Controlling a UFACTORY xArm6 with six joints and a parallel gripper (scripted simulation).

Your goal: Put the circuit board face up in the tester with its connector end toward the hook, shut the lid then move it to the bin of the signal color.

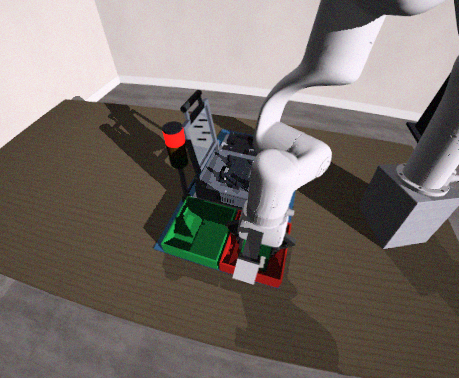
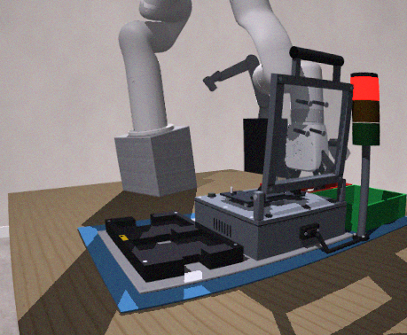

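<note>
1. One xArm gripper (image 1: 261, 235) hangs low over the red bin (image 1: 272, 280), at the mat's corner nearest the bottom edge of the top view.
2. Its fingers stand wide and clamp the circuit board (image 1: 251, 247) across its width. The board's green face shows below the wrist.
3. The board's white connector end (image 1: 246, 271) points toward the bin's outer rim, and from above it overlaps that rim. Whether the board touches the bin floor cannot be told.
4. The green bin (image 1: 197, 257) stands touching the red one, along the same edge of the blue bench mat (image 2: 108, 266).
5. The signal tower (image 2: 364, 89), beside the tester (image 2: 263, 230), is lit red in its top segment.
6. The tester's lid (image 2: 272, 133) stands raised on its hinge, with the black handle (image 2: 316, 55) at the top.
7. The black tray (image 2: 170, 253) lies at the opposite end of the mat from the bins, just beside the tester.
</note>
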